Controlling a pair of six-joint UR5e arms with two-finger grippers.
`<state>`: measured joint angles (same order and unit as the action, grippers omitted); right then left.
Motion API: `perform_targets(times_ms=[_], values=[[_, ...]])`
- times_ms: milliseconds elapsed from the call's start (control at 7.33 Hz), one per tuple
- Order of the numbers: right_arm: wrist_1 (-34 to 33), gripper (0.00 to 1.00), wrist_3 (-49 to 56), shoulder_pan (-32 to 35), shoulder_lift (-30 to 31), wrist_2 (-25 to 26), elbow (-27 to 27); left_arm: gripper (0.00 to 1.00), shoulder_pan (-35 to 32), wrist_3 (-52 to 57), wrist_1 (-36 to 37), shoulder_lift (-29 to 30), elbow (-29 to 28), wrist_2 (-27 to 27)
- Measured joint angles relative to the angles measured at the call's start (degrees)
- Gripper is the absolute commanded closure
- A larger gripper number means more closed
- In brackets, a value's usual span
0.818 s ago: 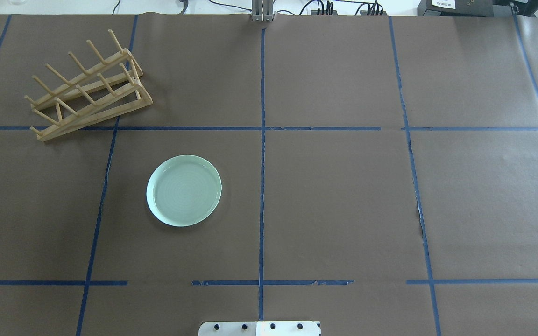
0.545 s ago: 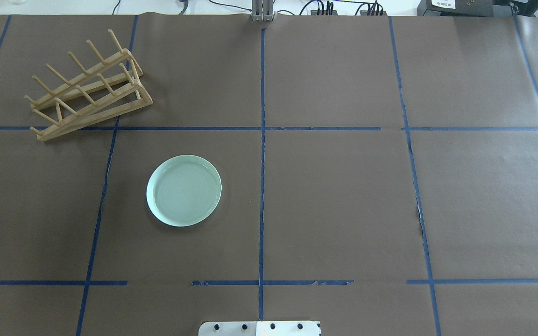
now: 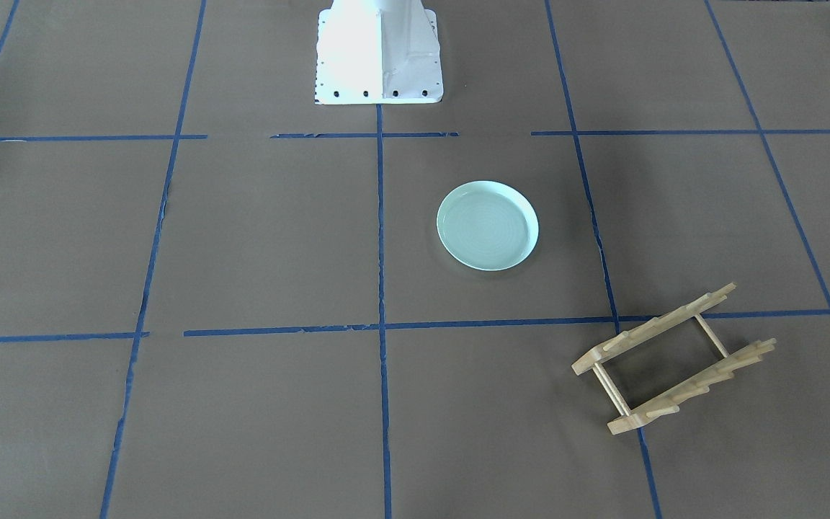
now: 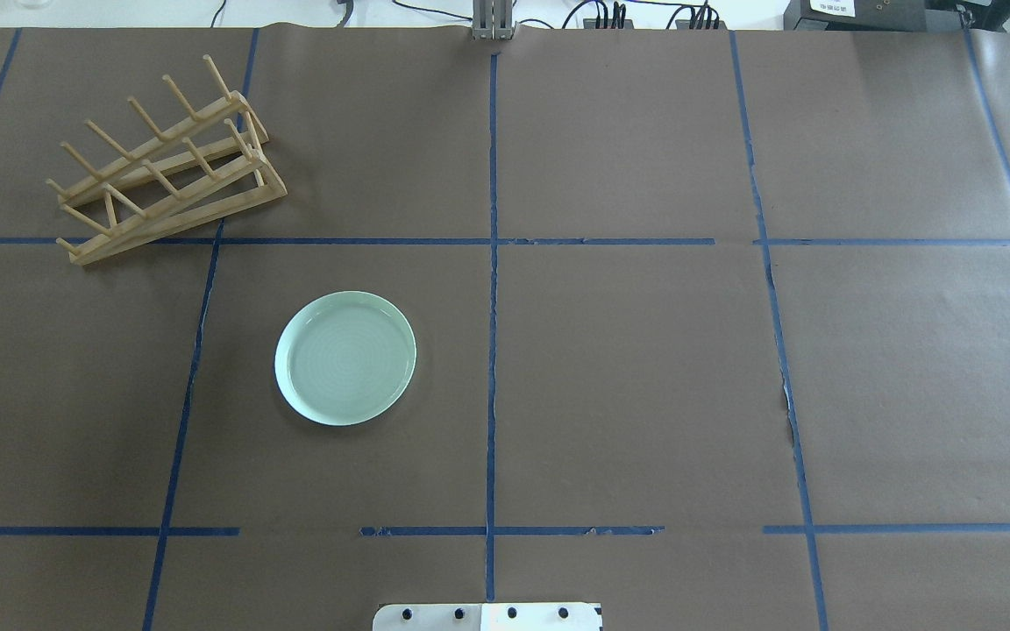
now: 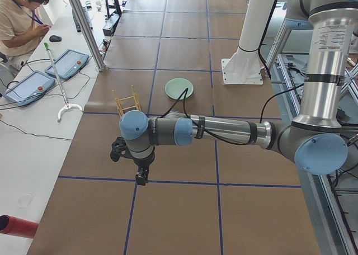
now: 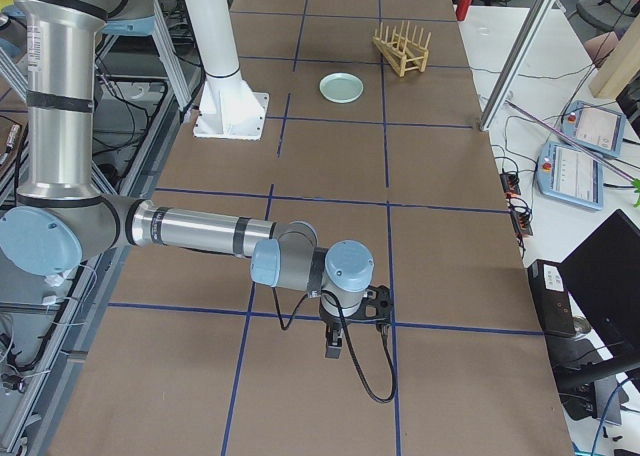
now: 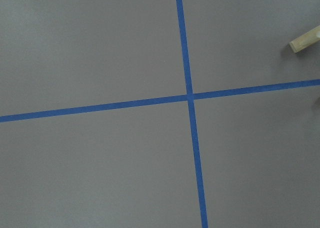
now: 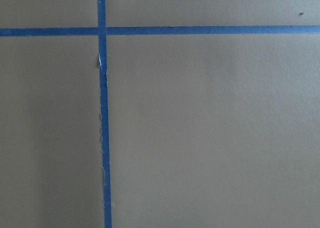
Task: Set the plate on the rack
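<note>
nothing on the brown paper table (image 4: 645, 350) has moved in the last moments. the wooden dish rack (image 4: 198, 213) stays at the upper left of the overhead view, and the mint-green plate (image 4: 345, 358) lies flat left of centre, well apart from it. the left gripper (image 5: 142, 178) and right gripper (image 6: 334, 349) hang over bare paper, neither near the plate. whether their fingers are apart i cannot tell. the task looks not yet begun.
</note>
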<state>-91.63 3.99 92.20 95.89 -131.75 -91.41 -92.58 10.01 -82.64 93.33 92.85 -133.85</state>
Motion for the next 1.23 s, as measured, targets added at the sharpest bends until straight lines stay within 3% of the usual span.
perform_targets(times_ms=[273, 545, 955, 1227], values=[[-0.03, 0.00, 0.03, 0.00, 0.00, 0.00, 0.00, 0.00, 0.37, -0.11, -1.20, 0.00, 1.51, -0.55], [-0.02, 0.00, 0.02, 0.00, 0.00, 0.00, 0.00, 0.00, 3.96, -8.37, -4.23, 0.31, 6.86, -5.24], [0.01, 0.00, 0.05, 0.00, 0.00, 0.00, 0.01, 0.00, 14.80, -34.36, -4.76, 2.57, 19.39, -6.19], [0.04, 0.00, 0.04, 0.00, 0.00, 0.00, -0.02, 0.00, 24.49, -56.18, -4.42, 9.38, 22.46, -1.37]])
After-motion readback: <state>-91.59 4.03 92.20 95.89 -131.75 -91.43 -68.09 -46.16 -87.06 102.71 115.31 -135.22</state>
